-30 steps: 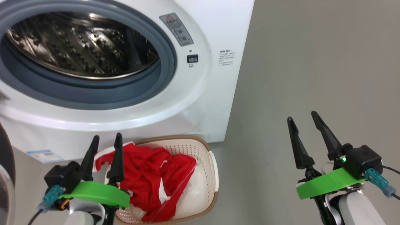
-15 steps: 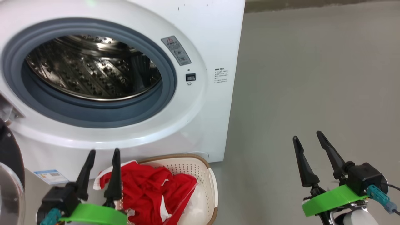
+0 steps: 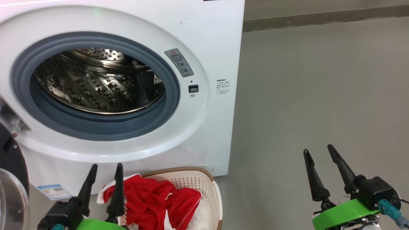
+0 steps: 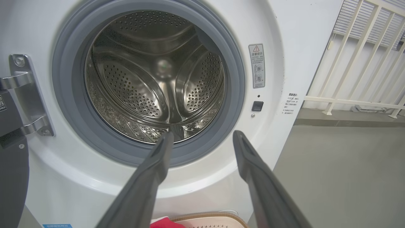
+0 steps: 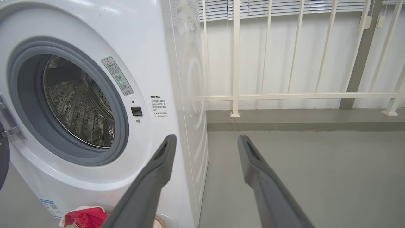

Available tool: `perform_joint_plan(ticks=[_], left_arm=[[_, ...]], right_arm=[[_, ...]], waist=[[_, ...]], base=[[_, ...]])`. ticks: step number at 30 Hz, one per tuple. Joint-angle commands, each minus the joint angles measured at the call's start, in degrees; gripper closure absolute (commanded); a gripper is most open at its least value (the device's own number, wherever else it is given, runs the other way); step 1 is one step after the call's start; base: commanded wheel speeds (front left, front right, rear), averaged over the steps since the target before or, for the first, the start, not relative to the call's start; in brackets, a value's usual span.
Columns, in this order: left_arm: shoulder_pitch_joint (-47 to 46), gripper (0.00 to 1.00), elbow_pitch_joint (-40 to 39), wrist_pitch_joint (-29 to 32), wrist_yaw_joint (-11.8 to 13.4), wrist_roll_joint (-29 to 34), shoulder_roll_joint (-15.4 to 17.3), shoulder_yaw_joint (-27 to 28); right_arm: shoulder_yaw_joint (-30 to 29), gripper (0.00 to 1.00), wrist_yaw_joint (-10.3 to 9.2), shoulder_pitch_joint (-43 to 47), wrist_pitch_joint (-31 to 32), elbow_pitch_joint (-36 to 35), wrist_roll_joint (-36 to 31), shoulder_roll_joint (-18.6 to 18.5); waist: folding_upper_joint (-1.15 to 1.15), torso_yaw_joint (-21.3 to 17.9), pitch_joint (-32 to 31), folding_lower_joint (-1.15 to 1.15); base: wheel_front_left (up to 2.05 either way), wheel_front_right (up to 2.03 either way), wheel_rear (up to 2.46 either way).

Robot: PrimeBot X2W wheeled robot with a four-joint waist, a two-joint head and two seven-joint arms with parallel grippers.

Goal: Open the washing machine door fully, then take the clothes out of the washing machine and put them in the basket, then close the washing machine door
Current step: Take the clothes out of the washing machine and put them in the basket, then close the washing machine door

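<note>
In the head view, the clothes [image 3: 147,198] lie in the basket [image 3: 209,182] below the washing machine [image 3: 211,41]. That is why our left gripper [image 3: 107,166] and right gripper [image 3: 318,149] hang free, jaws apart, holding nothing.

The left wrist view adds an empty-looking drum [image 4: 158,79] and the washing machine door [image 4: 12,177] swung wide. We judge closing it comes next.

The right wrist view adds a railing [image 5: 235,63] behind.

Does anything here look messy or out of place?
Only slightly: the red clothes sit heaped in the basket, one white-trimmed edge draped over its left rim. Nothing looks spilled or damaged.
</note>
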Motion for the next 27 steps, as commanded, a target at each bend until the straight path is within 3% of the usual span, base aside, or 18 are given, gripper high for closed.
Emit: perform_joint_plan(ticks=[1,27], left_arm=[[-0.5,0.00,-1.8,-0.7,0.6,0.4,0.8,2.1],[-0.5,0.00,-0.8,-0.7,1.3,1.6,0.9,1.8]], right_arm=[[0.9,0.00,0.36,-0.4,-0.4,-1.7,-0.4,-0.2],[1.1,0.00,0.36,-0.3,-0.4,-1.8,-0.2,-0.1]], waist=[[0.00,0.0,-0.1,0.00],[0.00,0.8,-0.4,0.00]], base=[[0.00,0.00,0.00],[-0.02,0.02,0.00]])
